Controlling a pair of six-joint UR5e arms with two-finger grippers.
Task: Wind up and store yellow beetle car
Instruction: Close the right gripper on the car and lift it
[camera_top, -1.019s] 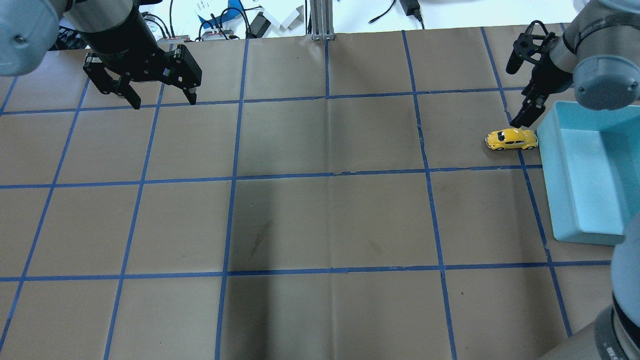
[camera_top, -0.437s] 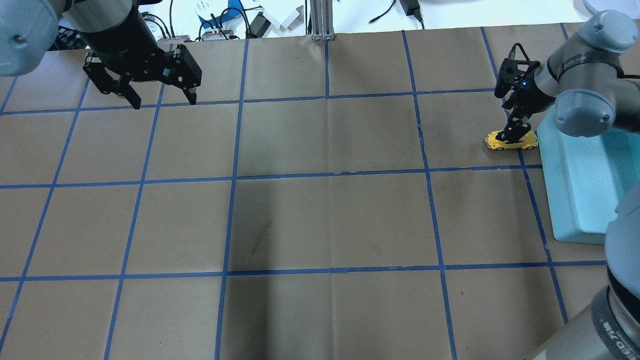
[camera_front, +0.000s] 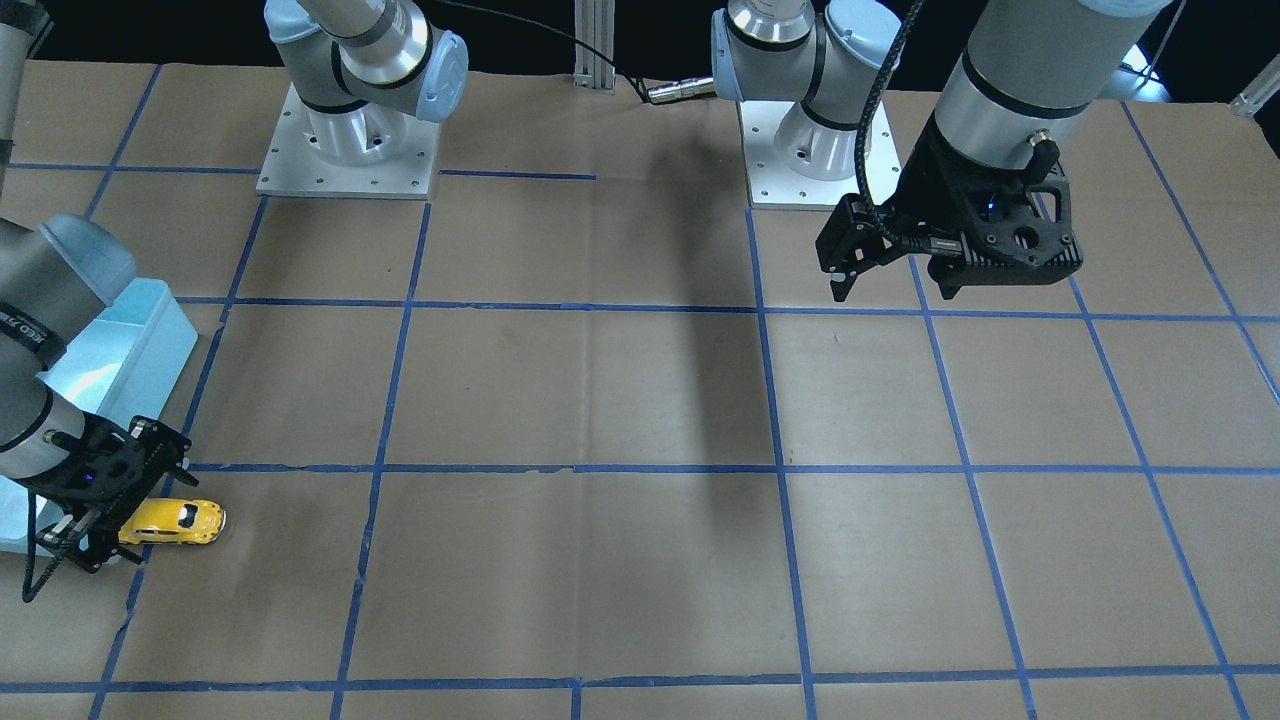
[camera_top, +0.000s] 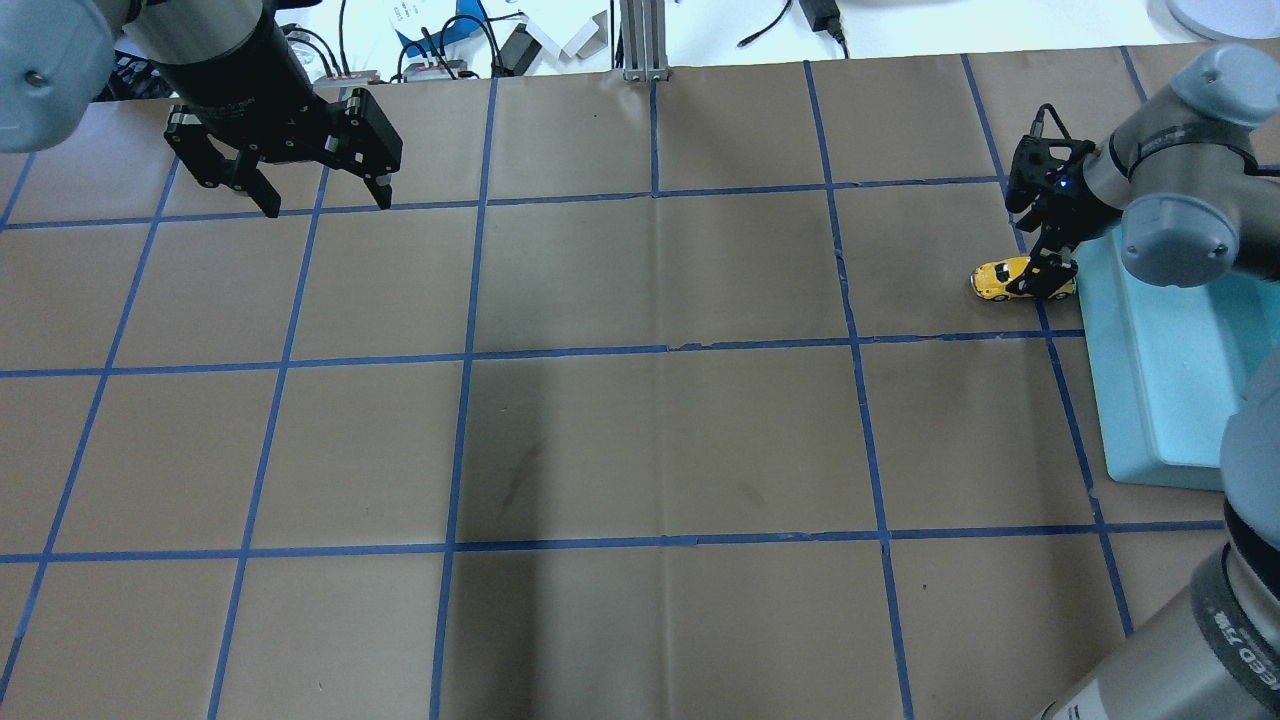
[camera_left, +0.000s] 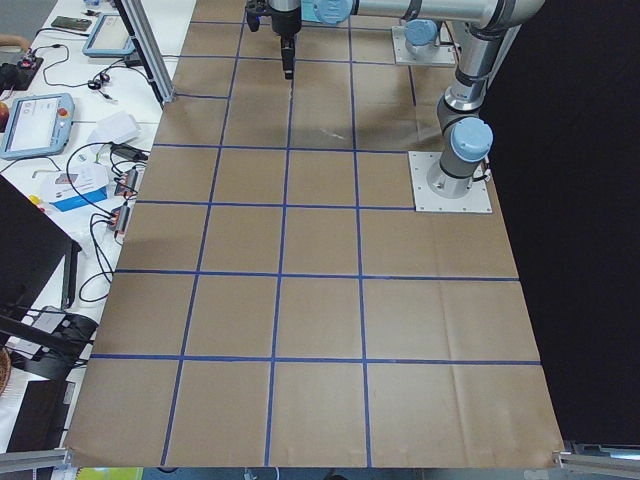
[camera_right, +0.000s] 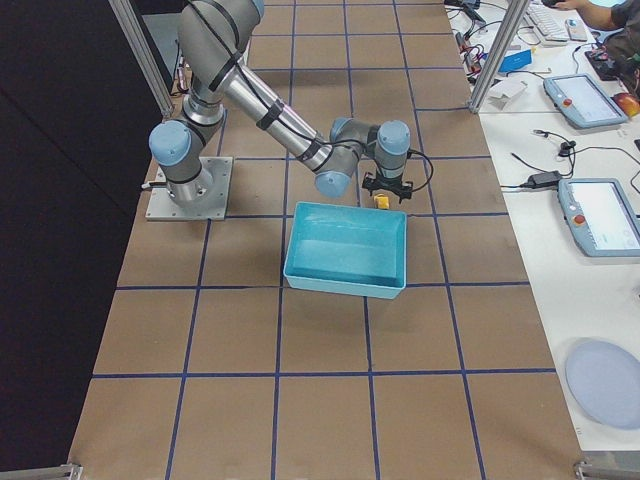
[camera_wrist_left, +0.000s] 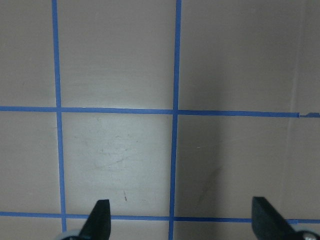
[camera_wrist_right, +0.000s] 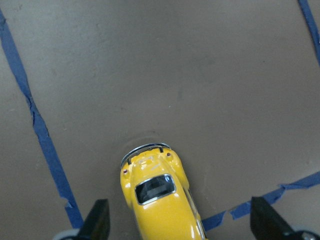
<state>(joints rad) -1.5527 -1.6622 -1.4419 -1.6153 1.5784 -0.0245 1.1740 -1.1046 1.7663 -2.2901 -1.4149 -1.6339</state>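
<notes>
The yellow beetle car (camera_top: 996, 280) stands on the brown paper right beside the far left corner of the light-blue bin (camera_top: 1100, 340). My right gripper (camera_top: 1045, 276) is down over the car's rear half, open, with a finger on each side. In the right wrist view the car (camera_wrist_right: 159, 197) sits between the two open fingertips (camera_wrist_right: 97, 220), without contact. The car (camera_front: 185, 518) also shows in the front view, partly behind the right gripper (camera_front: 100, 540). My left gripper (camera_top: 326, 206) hangs open and empty over the left part of the table, on the right in the front view (camera_front: 893, 292).
The bin (camera_right: 345, 278) is empty and lies well in from the table's right edge, under my right arm. Blue tape lines grid the brown paper. Cables, boxes and an aluminium post (camera_top: 640, 40) stand past the far edge.
My right gripper has come down from behind the car and now straddles it. The car and the left arm have not moved.
</notes>
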